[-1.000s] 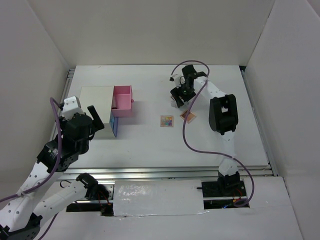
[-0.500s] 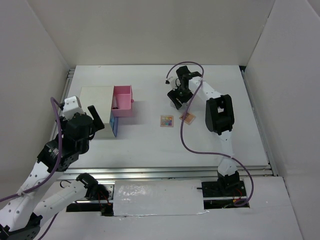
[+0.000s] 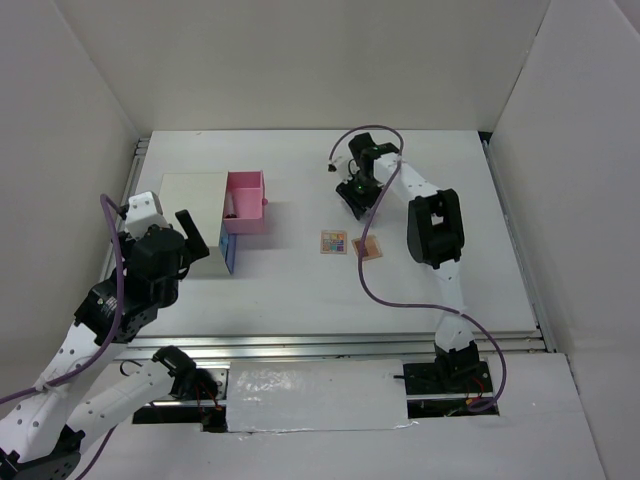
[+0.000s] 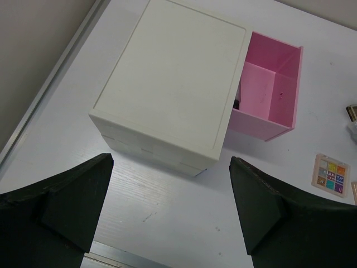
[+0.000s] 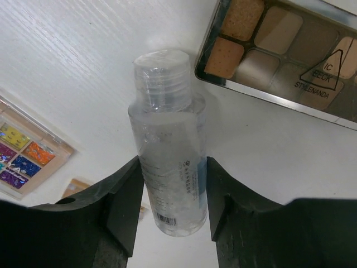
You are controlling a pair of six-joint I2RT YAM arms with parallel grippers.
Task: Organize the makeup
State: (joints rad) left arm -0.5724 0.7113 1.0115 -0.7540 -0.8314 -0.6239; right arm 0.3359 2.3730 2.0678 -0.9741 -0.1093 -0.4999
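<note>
My right gripper [image 5: 170,192] is shut on a small clear bottle [image 5: 167,139] with a clear cap, near the table's far middle [image 3: 356,193]. A brown eyeshadow palette [image 5: 284,50] lies just beyond the bottle. A multicoloured palette [image 3: 334,242] and a small peach palette [image 3: 369,246] lie nearer on the table; both show in the right wrist view [image 5: 25,153] [image 5: 75,187]. My left gripper [image 4: 173,215] is open and empty, held above the table in front of the white box [image 4: 173,84].
The white box [image 3: 192,200] stands at the left with its pink drawer [image 3: 246,203] pulled out to the right; a dark item [image 4: 236,104] shows at the drawer's inner end. A blue drawer front [image 3: 229,255] is below it. White walls surround the table.
My right gripper has closed on the bottle. The peach palette now lies slightly nearer. The left arm has not moved.
</note>
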